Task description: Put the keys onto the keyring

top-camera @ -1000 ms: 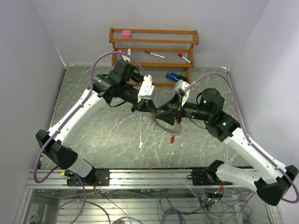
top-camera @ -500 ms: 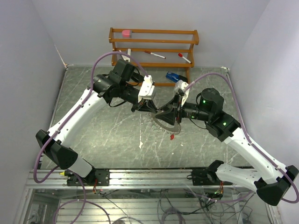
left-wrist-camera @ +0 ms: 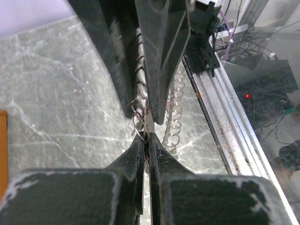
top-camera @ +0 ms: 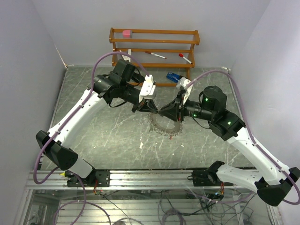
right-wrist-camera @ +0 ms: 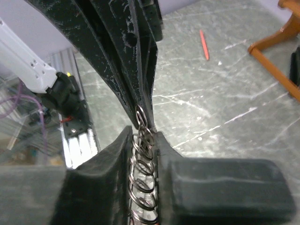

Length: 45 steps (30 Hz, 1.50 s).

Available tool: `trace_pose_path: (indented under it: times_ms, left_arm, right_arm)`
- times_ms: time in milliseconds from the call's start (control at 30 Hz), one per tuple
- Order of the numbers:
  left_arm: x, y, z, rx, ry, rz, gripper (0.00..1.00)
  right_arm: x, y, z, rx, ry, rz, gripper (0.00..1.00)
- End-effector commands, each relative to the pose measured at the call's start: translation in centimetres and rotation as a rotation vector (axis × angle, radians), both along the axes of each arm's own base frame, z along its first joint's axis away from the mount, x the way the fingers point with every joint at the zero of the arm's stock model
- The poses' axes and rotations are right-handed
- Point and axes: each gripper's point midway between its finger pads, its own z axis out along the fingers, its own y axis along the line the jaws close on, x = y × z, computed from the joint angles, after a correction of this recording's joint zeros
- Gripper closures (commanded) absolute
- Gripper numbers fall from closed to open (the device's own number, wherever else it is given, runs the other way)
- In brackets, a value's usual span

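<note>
Above the middle of the worktop [top-camera: 108,126], the left fingers [left-wrist-camera: 130,161] are clenched on the far rim of the keyring [left-wrist-camera: 174,123], whose loop extends nearward, and the right fingers [right-wrist-camera: 115,154], tip to tip with them, grasp the same rim.

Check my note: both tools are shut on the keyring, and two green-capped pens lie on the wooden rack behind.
One slip: the pens have red caps, not green, as the top external view shows. The rest stands: the left tool and right tool are both shut on the keyring, and the two pens lie on the wooden rack behind.
</note>
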Motion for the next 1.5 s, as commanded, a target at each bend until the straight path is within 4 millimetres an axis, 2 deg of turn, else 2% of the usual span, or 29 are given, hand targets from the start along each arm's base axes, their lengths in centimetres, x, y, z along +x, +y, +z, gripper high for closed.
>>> trace_pose_path:
  times_ms: [0,433,667,733,800,900,967,1000,1200,1367,1467]
  left_arm:
    - [-0.7,-0.3,2.1,-0.056,-0.011,-0.014,0.93]
    - [-0.7,-0.3,2.3,-0.063,-0.016,-0.024,0.93]
    - [0.1,-0.3,2.4,-0.047,-0.028,0.022,0.91]
    - [0.2,-0.3,2.3,-0.043,-0.028,0.027,0.86]
    - [0.3,-0.2,2.2,-0.036,-0.025,0.041,0.74]
    - [0.7,0.1,2.1,-0.015,-0.046,0.069,0.65]
    - [0.8,0.4,2.3,-0.001,-0.069,0.08,0.62]
    - [1.0,0.6,2.4,0.008,-0.078,0.089,0.56]
    - [1.7,1.1,2.5,0.037,-0.092,0.144,0.54]
    - [1.6,0.4,3.0,0.006,-0.045,0.148,0.53]
    - [2.4,-0.1,2.9,0.003,-0.037,0.178,0.54]
  right_arm:
    - [0.7,-0.6,0.3,-0.047,0.001,-0.039,1.0]
    - [0.2,-0.6,0.3,-0.056,-0.004,-0.014,1.0]
    - [0.4,-0.8,0.3,-0.062,0.002,-0.031,1.0]
    - [0.4,-0.8,0.3,-0.059,0.005,-0.038,1.0]
    - [0.5,-0.8,0.5,-0.051,0.011,-0.045,1.0]
    - [0.8,-0.8,0.6,-0.048,0.021,-0.064,1.0]
    - [1.1,-0.9,0.6,-0.046,0.029,-0.084,1.0]
    - [1.1,-0.9,0.7,-0.044,0.037,-0.089,1.0]
    - [2.2,-1.1,0.9,-0.046,0.066,-0.158,1.0]
    - [2.9,-1.3,1.1,-0.043,0.086,-0.206,1.0]
    - [3.1,-1.4,1.2,-0.041,0.086,-0.218,1.0]
